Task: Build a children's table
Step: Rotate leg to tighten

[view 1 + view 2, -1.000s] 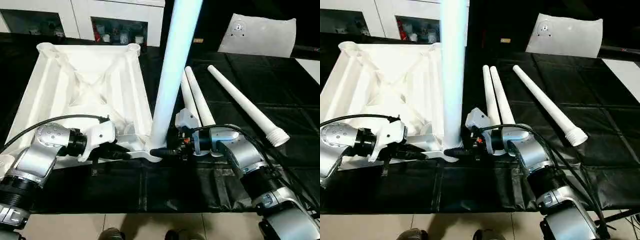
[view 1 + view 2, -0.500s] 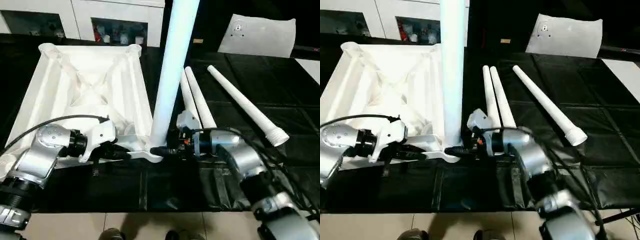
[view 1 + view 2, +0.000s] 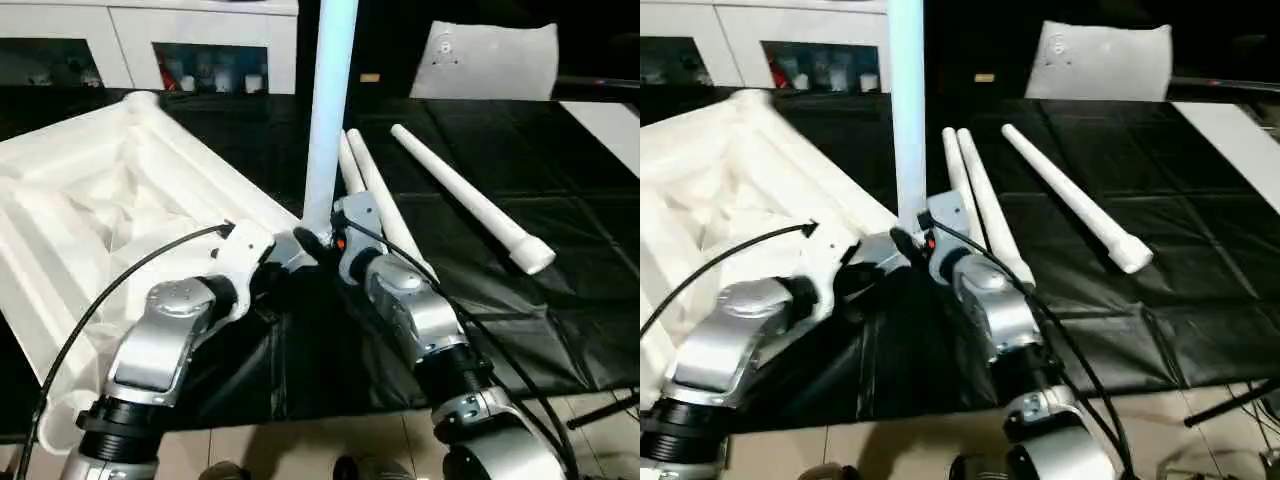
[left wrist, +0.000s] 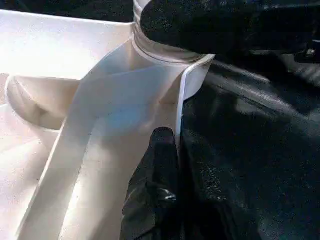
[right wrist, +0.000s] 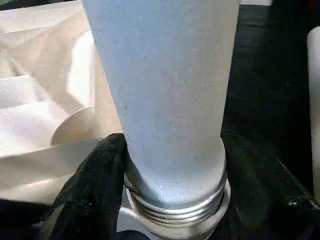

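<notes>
Upright leg (image 3: 328, 120) seated in the tabletop (image 3: 90, 230) near-corner socket. Right gripper (image 5: 165, 200) fingers clasp the leg's threaded base; left gripper (image 4: 167, 195) fingers pinch shut on the tabletop rim. Keep the leg vertical while twisting, tabletop braced, to avoid cross-threading.

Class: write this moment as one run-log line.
upright leg: threaded into tabletop corner | right gripper: around leg base | left gripper: pinching tabletop rim
</notes>
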### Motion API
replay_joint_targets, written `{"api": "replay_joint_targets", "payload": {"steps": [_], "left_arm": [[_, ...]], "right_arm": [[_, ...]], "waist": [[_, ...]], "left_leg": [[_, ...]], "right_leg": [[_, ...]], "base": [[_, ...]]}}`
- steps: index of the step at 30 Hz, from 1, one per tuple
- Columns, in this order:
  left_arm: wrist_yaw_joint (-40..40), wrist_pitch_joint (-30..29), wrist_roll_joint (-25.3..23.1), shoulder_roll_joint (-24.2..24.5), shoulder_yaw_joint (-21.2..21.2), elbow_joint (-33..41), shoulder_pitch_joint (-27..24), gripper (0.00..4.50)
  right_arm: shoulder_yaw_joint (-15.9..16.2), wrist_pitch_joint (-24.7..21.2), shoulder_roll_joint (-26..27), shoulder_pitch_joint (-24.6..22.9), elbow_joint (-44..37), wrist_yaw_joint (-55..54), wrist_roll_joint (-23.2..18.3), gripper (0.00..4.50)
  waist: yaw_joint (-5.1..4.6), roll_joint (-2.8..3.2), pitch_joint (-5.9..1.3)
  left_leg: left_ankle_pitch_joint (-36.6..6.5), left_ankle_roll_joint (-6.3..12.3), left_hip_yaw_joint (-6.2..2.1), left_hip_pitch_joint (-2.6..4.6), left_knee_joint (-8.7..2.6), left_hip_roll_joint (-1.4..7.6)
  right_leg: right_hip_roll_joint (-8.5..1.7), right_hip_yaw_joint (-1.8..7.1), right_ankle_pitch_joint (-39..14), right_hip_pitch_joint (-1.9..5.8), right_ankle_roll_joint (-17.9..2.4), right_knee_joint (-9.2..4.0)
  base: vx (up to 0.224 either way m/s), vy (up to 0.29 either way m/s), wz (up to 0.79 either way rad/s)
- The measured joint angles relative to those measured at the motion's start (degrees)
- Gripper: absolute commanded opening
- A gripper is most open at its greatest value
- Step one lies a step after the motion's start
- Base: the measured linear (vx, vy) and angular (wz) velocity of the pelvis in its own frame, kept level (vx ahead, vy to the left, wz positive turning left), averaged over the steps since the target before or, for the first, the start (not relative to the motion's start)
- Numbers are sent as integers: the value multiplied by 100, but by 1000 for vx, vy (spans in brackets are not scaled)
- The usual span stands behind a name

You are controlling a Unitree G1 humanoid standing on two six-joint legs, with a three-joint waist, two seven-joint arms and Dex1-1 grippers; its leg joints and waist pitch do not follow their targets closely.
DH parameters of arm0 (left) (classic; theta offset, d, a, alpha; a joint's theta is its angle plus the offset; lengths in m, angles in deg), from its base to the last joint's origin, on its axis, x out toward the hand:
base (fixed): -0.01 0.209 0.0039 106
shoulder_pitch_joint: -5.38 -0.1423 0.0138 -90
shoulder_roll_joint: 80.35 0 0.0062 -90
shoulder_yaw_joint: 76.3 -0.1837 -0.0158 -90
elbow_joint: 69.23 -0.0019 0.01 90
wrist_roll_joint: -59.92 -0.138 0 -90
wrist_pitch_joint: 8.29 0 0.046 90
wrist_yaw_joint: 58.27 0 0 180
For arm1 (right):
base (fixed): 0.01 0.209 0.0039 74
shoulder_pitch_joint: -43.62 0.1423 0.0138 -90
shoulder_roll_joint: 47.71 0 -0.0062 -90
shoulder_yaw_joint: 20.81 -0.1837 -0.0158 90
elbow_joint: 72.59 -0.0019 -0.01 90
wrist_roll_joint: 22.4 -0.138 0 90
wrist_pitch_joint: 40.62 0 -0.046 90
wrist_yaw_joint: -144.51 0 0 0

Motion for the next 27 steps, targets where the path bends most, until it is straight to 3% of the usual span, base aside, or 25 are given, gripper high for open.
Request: {"api": "replay_joint_targets", "payload": {"steps": [1, 5, 10, 17, 23, 27], "left_arm": [[0, 0, -2, 0, -7, 11, 0, 0], [-8, 44, -10, 99, -43, 56, 8, 0], [411, 470, 2, 587, -157, -92, 81, 0], [1146, 1263, 231, 1157, -128, -620, 238, 0], [2065, 2126, 389, 1616, -207, -1149, 353, 0], [3064, 2632, 624, 2053, -290, -1604, 481, 0]], "right_arm": [[-2, 6, 0, 0, -5, 0, 1, 297], [-50, 27, 51, -25, -74, 4, 0, 334], [-56, 75, -85, -125, -209, 461, -228, 368], [160, -66, -919, -265, -667, 1954, -514, 445], [422, -45, -1667, -261, -926, 3163, -609, 449], [637, 174, -2149, -156, -755, 3782, -457, 449]], "waist": [[6, -1, -4], [45, -11, -9], [34, -14, -7], [82, -22, -1], [132, -30, 1], [181, -35, 2]], "left_leg": [[-2, 1, 0, -1, -8, 0], [5, 8, -1, -1, -48, 7], [18, 14, -1, -40, -53, 10], [27, 26, -1, -53, -42, 13], [26, 27, -1, -58, -32, 13], [26, 28, -2, -59, -25, 13]], "right_leg": [[0, -2, 5, 0, 1, 1], [7, -10, 18, -13, -14, 3], [12, -11, 24, -50, -23, 4], [13, -14, 31, -90, -31, 15], [11, -14, 31, -87, -31, 12], [9, -15, 33, -86, -34, 17]], "base": [[53, -15, 5], [25, -11, 2], [0, 0, 0], [0, 0, 0], [0, 0, 0], [0, 0, 0]]}}
